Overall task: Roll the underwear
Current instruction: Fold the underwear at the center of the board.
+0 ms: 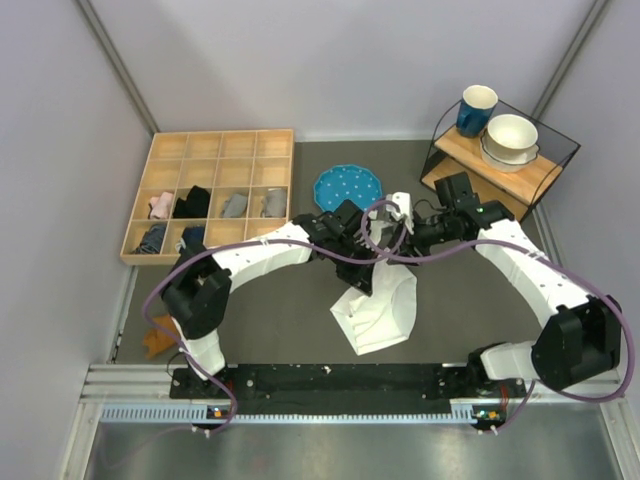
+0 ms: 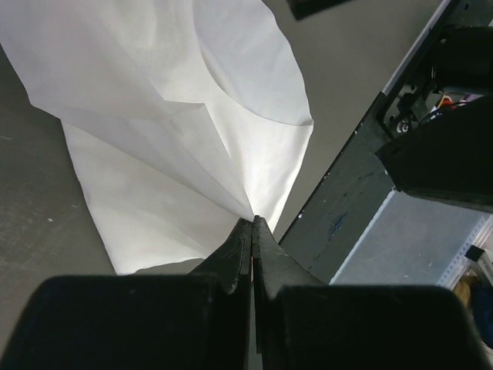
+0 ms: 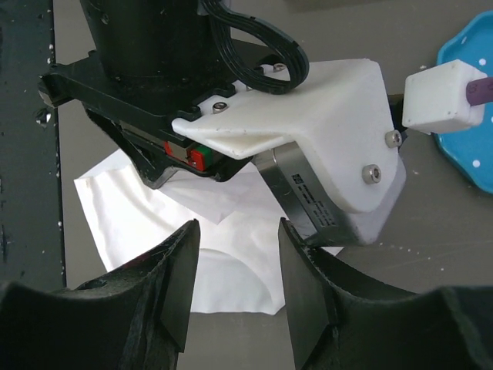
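The white underwear [image 1: 385, 310] lies partly spread on the dark tabletop, its upper part drawn up to a peak. My left gripper [image 1: 365, 272] is shut on that peak; in the left wrist view the cloth [image 2: 154, 154] fans out from the closed tips of the gripper [image 2: 253, 220]. My right gripper [image 1: 398, 243] hovers just right of the left one, open, with nothing between its fingers. The right wrist view shows that gripper [image 3: 235, 254] above the white cloth [image 3: 115, 200], facing the left gripper's body. No waistband lettering is visible.
A wooden compartment tray [image 1: 222, 133] with small cloth bundles sits at the back left. A blue plate [image 1: 348, 186] lies behind the grippers. A wire shelf [image 1: 500, 175] with a blue mug [image 1: 476, 108] and white bowls [image 1: 511, 138] stands at the back right. A black rail [image 1: 330, 380] runs along the near edge.
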`<state>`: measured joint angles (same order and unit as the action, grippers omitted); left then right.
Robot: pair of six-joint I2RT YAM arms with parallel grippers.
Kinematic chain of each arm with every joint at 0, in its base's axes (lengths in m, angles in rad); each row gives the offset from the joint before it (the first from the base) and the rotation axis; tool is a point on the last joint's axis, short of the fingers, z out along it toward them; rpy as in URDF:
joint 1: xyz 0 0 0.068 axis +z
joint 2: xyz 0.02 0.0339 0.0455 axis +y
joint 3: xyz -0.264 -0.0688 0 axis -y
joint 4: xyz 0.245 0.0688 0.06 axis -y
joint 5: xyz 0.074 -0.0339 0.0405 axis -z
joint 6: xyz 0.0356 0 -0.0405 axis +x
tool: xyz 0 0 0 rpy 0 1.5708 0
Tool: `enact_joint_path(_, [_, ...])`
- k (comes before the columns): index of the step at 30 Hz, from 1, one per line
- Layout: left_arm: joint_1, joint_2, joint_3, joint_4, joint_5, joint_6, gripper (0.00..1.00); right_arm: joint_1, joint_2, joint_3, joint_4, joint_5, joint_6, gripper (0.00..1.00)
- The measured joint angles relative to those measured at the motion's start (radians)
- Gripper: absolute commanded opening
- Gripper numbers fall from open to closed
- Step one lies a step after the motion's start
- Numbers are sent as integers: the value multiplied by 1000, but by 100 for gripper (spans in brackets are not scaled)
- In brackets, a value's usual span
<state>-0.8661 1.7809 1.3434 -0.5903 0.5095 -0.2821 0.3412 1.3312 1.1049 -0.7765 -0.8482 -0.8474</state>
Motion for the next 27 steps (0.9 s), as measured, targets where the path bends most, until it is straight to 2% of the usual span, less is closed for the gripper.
enact_joint_path(27, [-121,11,-80,126,-58,-160,0,-23,-19,-28,-147,42,-16,47])
